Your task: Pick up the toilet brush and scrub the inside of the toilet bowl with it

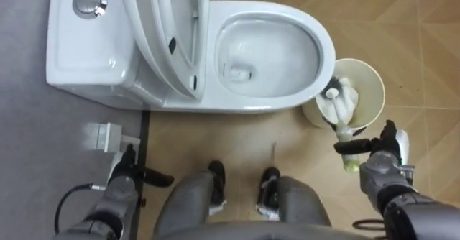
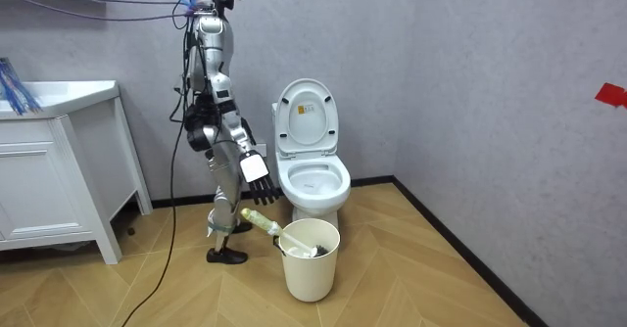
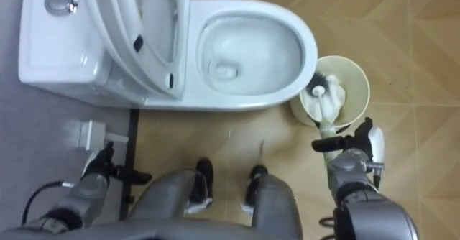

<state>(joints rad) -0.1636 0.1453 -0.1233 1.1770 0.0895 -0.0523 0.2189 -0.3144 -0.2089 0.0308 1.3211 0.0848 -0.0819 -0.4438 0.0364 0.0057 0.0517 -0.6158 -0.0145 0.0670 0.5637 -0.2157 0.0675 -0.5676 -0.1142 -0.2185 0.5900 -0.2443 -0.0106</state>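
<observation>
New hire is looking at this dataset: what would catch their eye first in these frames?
The white ceramic toilet, lid and seat raised, spans the top of the eye views. At its bowl end stands a round cream bucket holding a dark-bristled toilet brush with a pale handle. The right hand hovers open over that handle, and the left hand is open at lower left.
</observation>
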